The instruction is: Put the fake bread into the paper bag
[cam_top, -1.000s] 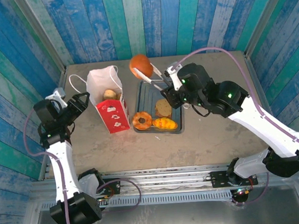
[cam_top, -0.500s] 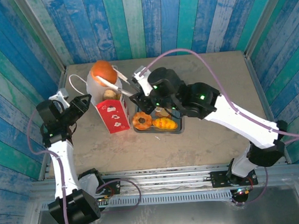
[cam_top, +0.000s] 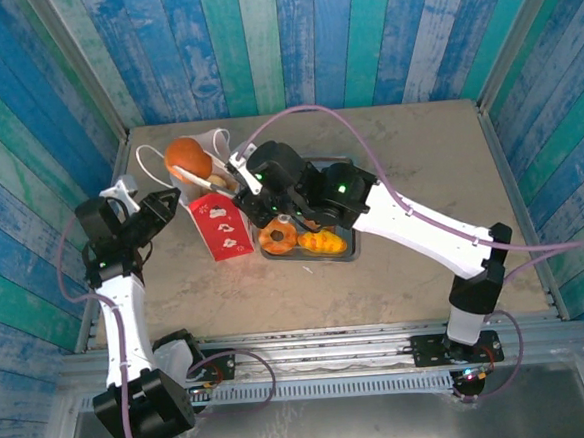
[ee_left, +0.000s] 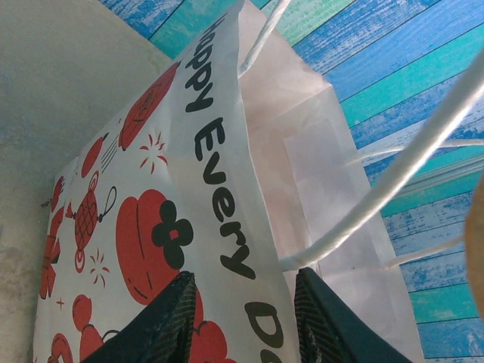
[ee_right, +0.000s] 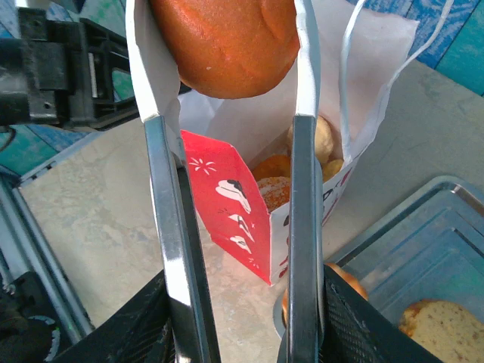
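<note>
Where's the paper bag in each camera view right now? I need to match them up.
Top external: the paper bag stands left of centre.
Left wrist: the paper bag is close up, its printed face across the left and centre.
Right wrist: the paper bag is at centre, behind the tongs, a red side panel facing the camera.
Shared landmark: its white cord handles.

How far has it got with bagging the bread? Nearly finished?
Partly done. A few pastries already sit inside the paper bag. In hand: the right gripper squeezes tongs holding a round bun above the bag's mouth, while the left gripper straddles its rim. Left: a donut, a croissant and a bread slice on the tray.
</note>
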